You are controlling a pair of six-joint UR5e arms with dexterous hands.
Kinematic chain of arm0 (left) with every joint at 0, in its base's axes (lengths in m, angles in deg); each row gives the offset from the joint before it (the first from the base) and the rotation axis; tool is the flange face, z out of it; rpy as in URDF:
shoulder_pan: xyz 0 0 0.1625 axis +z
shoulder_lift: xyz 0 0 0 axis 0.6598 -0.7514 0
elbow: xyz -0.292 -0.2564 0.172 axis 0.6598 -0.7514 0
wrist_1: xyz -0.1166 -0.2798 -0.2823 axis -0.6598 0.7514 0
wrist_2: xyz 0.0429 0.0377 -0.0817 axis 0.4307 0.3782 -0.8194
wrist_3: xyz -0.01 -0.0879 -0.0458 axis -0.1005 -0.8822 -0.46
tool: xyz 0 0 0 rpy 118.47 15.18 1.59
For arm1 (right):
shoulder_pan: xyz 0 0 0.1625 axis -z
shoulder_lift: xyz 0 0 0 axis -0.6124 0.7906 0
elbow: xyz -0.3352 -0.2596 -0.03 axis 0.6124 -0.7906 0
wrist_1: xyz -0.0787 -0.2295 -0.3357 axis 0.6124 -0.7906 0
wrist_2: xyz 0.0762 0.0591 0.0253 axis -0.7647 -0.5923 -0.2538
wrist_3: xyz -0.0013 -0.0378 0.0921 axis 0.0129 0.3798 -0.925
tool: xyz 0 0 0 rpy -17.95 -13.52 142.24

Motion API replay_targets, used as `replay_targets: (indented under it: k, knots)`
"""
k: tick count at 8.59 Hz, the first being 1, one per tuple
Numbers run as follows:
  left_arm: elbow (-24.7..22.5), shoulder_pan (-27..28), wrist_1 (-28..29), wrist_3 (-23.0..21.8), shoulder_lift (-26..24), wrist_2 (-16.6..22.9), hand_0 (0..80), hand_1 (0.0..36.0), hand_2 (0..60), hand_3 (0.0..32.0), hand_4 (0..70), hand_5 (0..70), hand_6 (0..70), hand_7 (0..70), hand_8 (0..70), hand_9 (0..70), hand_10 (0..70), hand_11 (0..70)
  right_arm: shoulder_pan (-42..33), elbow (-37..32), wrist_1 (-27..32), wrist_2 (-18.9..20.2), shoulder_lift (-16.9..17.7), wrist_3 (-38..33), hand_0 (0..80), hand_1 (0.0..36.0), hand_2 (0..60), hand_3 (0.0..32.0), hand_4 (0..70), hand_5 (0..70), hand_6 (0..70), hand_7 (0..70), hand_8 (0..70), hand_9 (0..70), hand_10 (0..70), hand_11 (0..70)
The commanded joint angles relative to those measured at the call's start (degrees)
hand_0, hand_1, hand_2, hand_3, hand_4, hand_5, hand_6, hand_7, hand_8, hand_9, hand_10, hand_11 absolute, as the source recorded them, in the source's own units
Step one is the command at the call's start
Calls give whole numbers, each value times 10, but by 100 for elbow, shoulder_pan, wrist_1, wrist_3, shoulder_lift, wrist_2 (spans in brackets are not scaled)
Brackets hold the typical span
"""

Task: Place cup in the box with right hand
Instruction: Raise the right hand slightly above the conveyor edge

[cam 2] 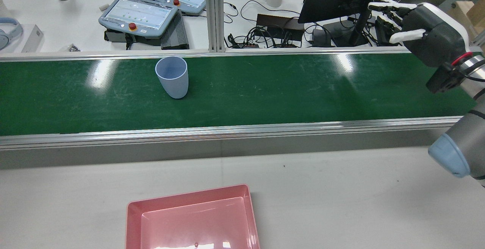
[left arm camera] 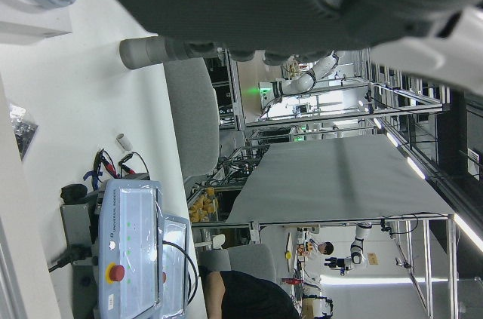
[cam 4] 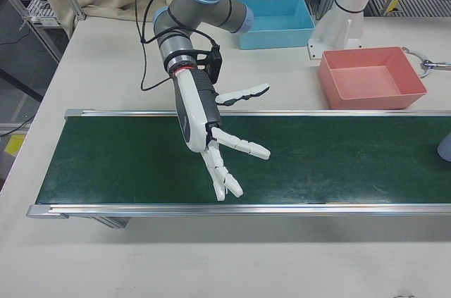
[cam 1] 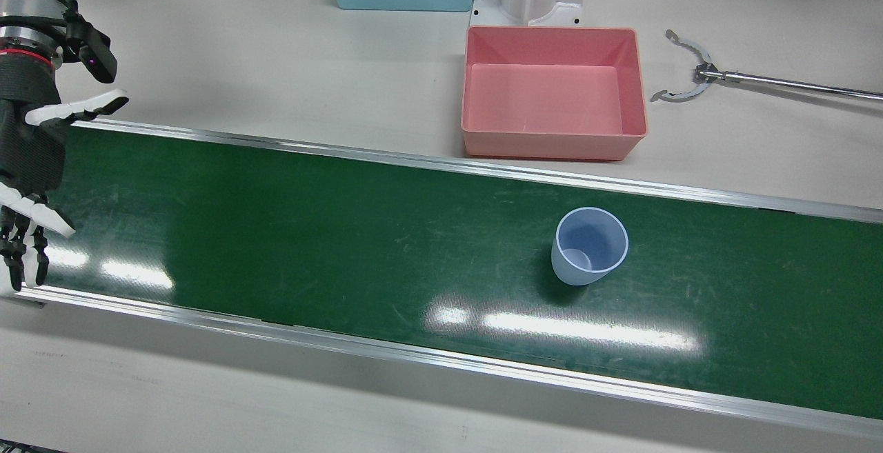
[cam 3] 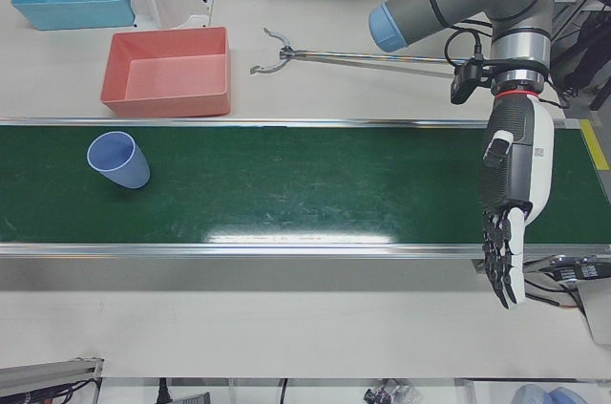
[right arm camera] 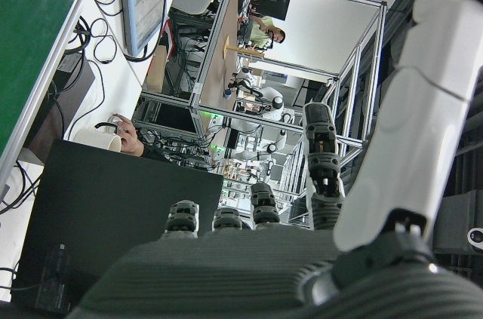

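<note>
While the pale blue cup (cam 1: 590,246) stands upright on the green belt (cam 1: 310,232), just in front of the pink box (cam 1: 554,92), the right hand (cam 4: 211,129) hovers well apart over the belt's far end, fingers spread wide and holding nothing. Hanging over the opposite end, the left hand (cam 3: 511,203) points its fingers down, held close together, gripping nothing.

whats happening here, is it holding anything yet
Not yet. The pale blue cup stands upright on the green conveyor belt, untouched. The right hand hovers open over the far end of the belt, well away from the cup. The pink box waits empty on the table beside the belt. The left hand hangs open over the belt's other end, holding nothing.
</note>
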Motion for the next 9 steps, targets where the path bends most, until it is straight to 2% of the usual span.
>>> replay_targets:
  k: [1, 4, 9]
  knots:
    - [0, 8, 1, -5, 0, 0, 0, 0, 0, 0, 0, 0, 0, 0, 0, 0, 0, 0, 10, 5, 0, -4, 0, 8, 539, 118, 0, 60, 239, 53, 33, 155, 20, 54, 37, 71]
    - [0, 0, 1, 4, 0, 0, 0, 0, 0, 0, 0, 0, 0, 0, 0, 0, 0, 0, 19, -4, 0, 4, 8, 16, 541, 121, 0, 62, 236, 53, 33, 158, 18, 50, 35, 68]
    - [0, 0, 1, 4, 0, 0, 0, 0, 0, 0, 0, 0, 0, 0, 0, 0, 0, 0, 45, -30, 9, -4, 0, 34, 540, 122, 0, 36, 261, 53, 42, 194, 22, 63, 39, 73]
